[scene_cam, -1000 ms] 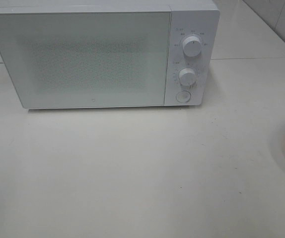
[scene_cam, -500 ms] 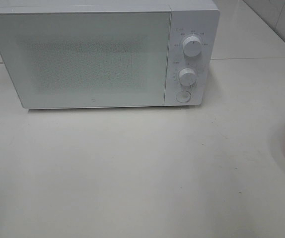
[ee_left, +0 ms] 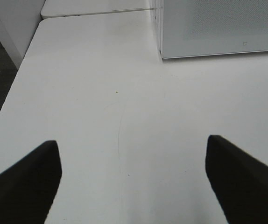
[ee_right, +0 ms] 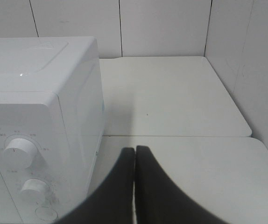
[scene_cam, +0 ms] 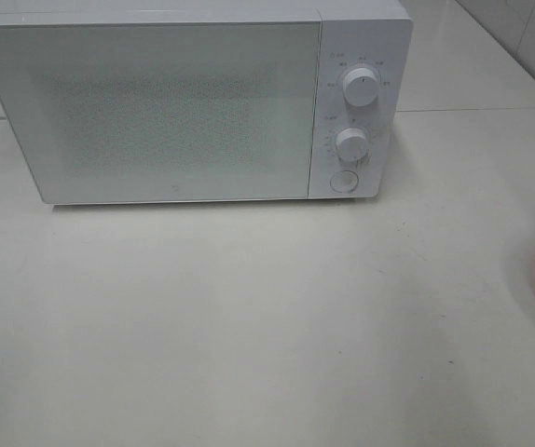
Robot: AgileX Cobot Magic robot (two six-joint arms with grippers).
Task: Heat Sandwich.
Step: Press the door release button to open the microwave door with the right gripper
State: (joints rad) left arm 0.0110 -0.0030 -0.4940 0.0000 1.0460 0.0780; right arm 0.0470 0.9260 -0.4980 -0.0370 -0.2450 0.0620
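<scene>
Firmly closed, the right tool (ee_right: 135, 151) faces a white two-dial microwave (ee_right: 45, 102)

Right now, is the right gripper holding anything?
No, in the right wrist view the right gripper is shut, its jaws pressed flat together with nothing between them.

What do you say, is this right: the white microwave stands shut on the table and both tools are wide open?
Not quite. The right tool is shut, jaws pressed together, as the right wrist view shows; only the left tool is wide open. The microwave does stand shut on the table.
</scene>
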